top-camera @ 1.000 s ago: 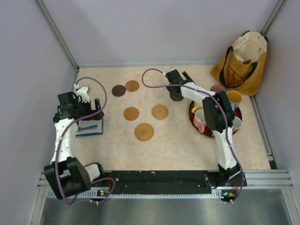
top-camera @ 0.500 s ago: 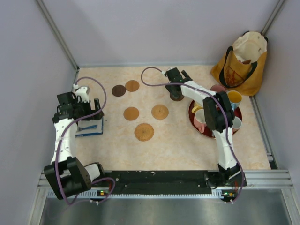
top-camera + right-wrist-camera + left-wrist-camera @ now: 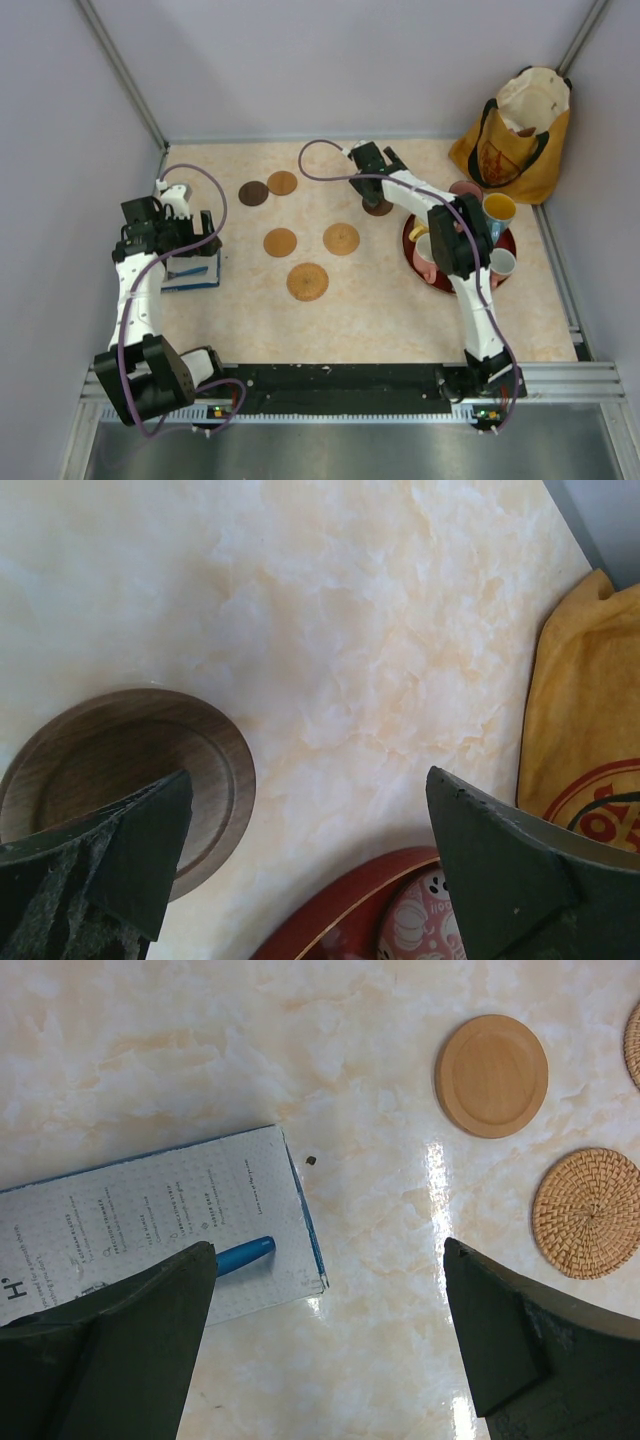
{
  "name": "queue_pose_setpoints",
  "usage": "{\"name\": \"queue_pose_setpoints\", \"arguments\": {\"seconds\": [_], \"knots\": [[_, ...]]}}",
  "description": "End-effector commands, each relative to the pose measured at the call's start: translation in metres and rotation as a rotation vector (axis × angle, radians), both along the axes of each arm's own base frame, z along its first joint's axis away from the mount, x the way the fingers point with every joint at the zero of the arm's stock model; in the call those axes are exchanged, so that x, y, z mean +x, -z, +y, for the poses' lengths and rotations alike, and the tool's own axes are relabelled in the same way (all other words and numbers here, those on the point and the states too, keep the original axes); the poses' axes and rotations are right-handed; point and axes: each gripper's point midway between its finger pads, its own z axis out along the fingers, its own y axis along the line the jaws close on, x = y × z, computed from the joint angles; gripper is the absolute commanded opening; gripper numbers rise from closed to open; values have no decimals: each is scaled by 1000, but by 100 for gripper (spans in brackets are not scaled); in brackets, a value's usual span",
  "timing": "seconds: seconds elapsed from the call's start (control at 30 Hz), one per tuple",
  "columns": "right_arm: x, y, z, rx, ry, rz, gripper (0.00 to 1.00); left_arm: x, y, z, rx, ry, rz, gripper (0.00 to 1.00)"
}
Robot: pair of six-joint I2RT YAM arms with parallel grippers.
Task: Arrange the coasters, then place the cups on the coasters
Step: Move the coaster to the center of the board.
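Observation:
Several coasters lie on the table: a dark one (image 3: 253, 193), a smooth tan one (image 3: 282, 183), another tan one (image 3: 280, 242), and woven ones (image 3: 341, 238) (image 3: 307, 281). A further dark brown coaster (image 3: 378, 207) (image 3: 130, 770) lies just left of the tray. My right gripper (image 3: 380, 172) (image 3: 308, 780) hovers open above it, holding nothing. The cups stand on the red tray (image 3: 447, 286): pink (image 3: 427, 256), blue with yellow inside (image 3: 498, 208), and blue-grey (image 3: 503, 262); my right arm hides others. My left gripper (image 3: 195, 245) (image 3: 328, 1260) is open and empty at the far left.
A white notebook (image 3: 160, 1220) with a blue-handled tool (image 3: 245, 1253) lies under my left gripper. A yellow-orange bag (image 3: 515, 135) stands in the back right corner, close to the tray. Grey walls close in the table on three sides.
My right gripper has drifted slightly back and left, uncovering more of the dark coaster by the tray. The left arm has not moved.

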Motion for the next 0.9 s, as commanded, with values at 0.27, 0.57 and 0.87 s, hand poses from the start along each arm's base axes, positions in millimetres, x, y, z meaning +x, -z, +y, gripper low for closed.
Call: {"name": "queue_pose_setpoints", "arguments": {"seconds": [0.27,0.57,0.87], "knots": [[14,-4,31,88,-53,-25,99,5,-2,3,2,7,-23,99],[15,-4,38,68,-56,-37,99,4,-2,4,0,5,-22,99],[23,-7,29,13,-17,-68,99,4,-3,3,-3,8,-26,99]]}}
